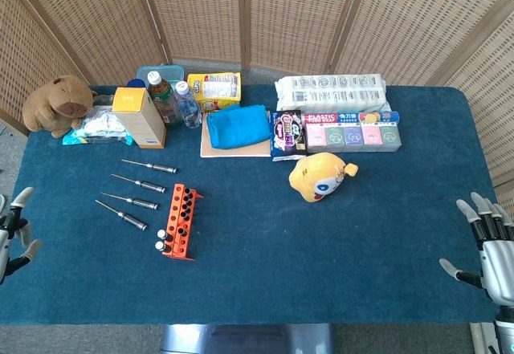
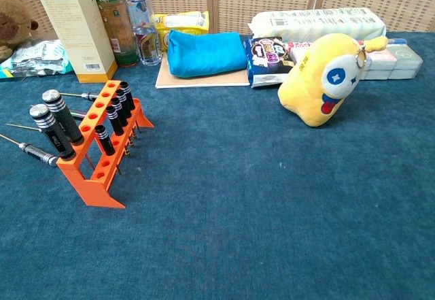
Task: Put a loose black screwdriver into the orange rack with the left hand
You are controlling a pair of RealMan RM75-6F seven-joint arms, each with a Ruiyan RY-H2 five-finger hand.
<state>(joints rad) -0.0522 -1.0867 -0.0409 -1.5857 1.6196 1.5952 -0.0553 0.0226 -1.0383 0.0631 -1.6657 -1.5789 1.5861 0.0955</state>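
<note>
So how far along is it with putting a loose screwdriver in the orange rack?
Barely started. Four loose screwdrivers lie left of the orange rack, which already holds several. The left robot hand is open at the table edge, holding nothing. Picking one up and slotting it remain.

Glossy plastic rack (orange); matt cloth
</note>
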